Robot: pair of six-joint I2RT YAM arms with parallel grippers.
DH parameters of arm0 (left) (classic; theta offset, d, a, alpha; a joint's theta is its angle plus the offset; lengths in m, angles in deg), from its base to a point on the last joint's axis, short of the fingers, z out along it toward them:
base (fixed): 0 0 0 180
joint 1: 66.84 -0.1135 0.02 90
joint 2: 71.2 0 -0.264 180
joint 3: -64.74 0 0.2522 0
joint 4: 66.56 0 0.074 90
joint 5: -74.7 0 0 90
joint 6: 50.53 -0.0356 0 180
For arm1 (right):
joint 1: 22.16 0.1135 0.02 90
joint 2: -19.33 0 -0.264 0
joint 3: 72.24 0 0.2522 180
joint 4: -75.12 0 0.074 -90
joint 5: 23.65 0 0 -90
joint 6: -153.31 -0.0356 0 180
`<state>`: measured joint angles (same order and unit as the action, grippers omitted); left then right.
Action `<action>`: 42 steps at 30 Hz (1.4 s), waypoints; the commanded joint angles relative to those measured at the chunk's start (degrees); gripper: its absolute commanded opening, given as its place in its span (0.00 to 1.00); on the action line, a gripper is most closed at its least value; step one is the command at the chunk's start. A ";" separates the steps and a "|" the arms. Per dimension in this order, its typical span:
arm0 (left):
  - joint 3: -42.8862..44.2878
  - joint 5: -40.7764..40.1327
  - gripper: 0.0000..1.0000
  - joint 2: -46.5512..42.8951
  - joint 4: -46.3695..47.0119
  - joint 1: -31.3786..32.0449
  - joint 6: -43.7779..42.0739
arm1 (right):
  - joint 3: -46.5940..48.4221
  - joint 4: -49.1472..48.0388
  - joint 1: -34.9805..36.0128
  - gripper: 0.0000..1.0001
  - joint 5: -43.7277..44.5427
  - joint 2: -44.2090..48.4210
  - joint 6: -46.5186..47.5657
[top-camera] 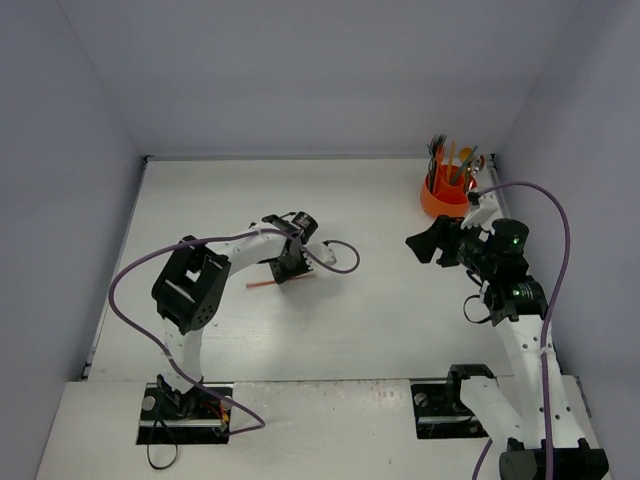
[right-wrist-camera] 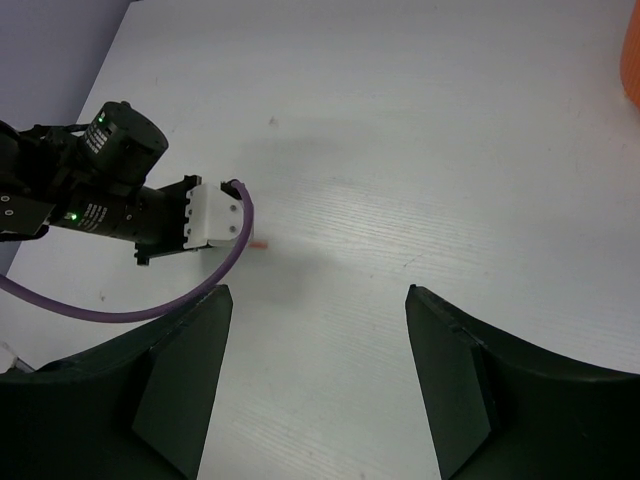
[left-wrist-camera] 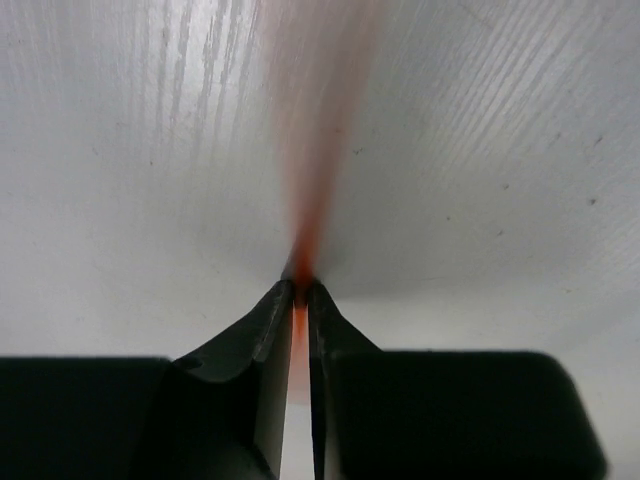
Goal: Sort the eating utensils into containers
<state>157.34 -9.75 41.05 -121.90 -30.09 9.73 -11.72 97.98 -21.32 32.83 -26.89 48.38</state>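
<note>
A thin orange-red stick (top-camera: 262,284) lies on the white table near the middle, and my left gripper (top-camera: 290,268) is down on it. In the left wrist view the left gripper (left-wrist-camera: 300,290) is shut on the stick (left-wrist-camera: 315,180), which runs away from the tips as a blur. Just one tip of the stick (right-wrist-camera: 260,244) pokes out past the left wrist in the right wrist view. The orange container (top-camera: 443,198) stands at the back right with several utensils (top-camera: 452,160) upright in it. My right gripper (top-camera: 425,243) hovers open and empty just in front of it (right-wrist-camera: 317,292).
Grey walls close in the table on three sides. A purple cable (top-camera: 335,262) loops off the left wrist back along the arm. The left arm's wrist (right-wrist-camera: 120,190) fills the left of the right wrist view, where a sliver of the container (right-wrist-camera: 632,60) shows at the right edge.
</note>
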 commanded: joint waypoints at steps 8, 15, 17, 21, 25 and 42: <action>7.04 1.44 0.00 -2.70 2.89 -0.70 6.90 | 3.79 -1.71 1.85 0.68 -1.41 -3.06 1.11; 9.73 10.65 0.00 -13.70 17.02 -1.28 24.68 | 8.49 -1.98 5.74 0.68 0.43 -7.15 -0.70; 7.58 13.15 0.00 -16.72 24.56 -1.07 30.46 | 10.75 -2.11 6.63 0.67 0.47 -8.71 -1.49; 3.97 17.40 0.00 -20.59 35.66 0.22 38.38 | 14.38 -2.82 9.00 0.67 2.00 -11.53 -3.94; 1.00 20.39 0.00 -22.46 44.89 1.50 44.58 | 18.94 -4.37 11.76 0.66 3.58 -14.92 -6.18; 3.16 20.53 0.00 -23.05 50.04 7.05 48.63 | 25.49 -8.48 20.70 0.57 14.80 -25.01 -5.61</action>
<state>158.16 9.40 20.44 -77.99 -23.29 56.73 10.47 94.25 -1.03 44.01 -50.93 42.26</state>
